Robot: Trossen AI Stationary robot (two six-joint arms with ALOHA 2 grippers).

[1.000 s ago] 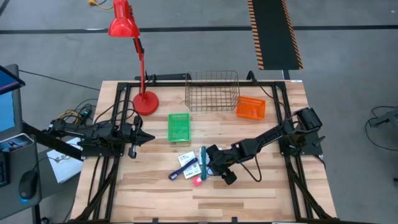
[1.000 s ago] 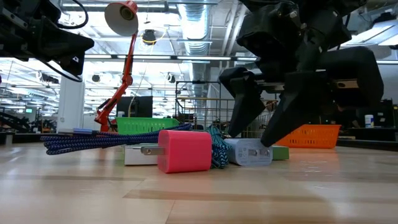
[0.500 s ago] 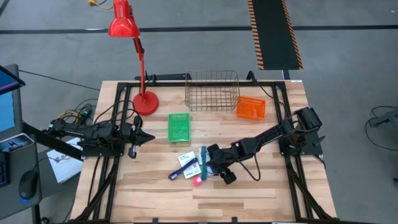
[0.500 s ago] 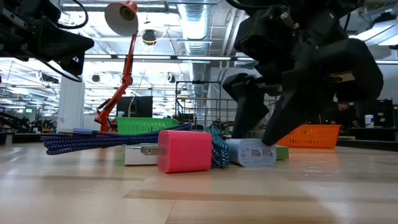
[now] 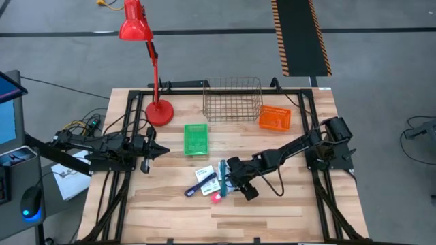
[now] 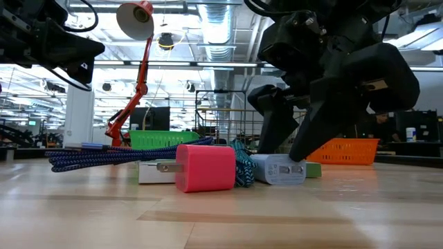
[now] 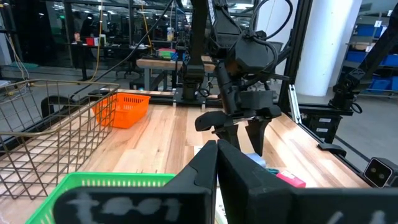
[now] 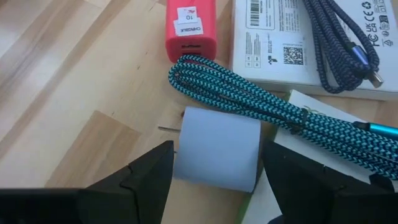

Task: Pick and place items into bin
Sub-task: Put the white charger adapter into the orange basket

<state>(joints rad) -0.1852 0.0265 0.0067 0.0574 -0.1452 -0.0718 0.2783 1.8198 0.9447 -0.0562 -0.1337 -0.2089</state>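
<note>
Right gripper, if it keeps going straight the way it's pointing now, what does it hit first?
The pale blue charger block. The right gripper has open jaws on either side of it, the teal braided cable lying just beyond. Depth is unclear, but nothing shows between.

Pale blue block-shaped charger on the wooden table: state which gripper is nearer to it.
Right. The right gripper straddles the pale blue block-shaped charger, one open finger either side. The left gripper hangs far off, beyond the green basket.
</note>
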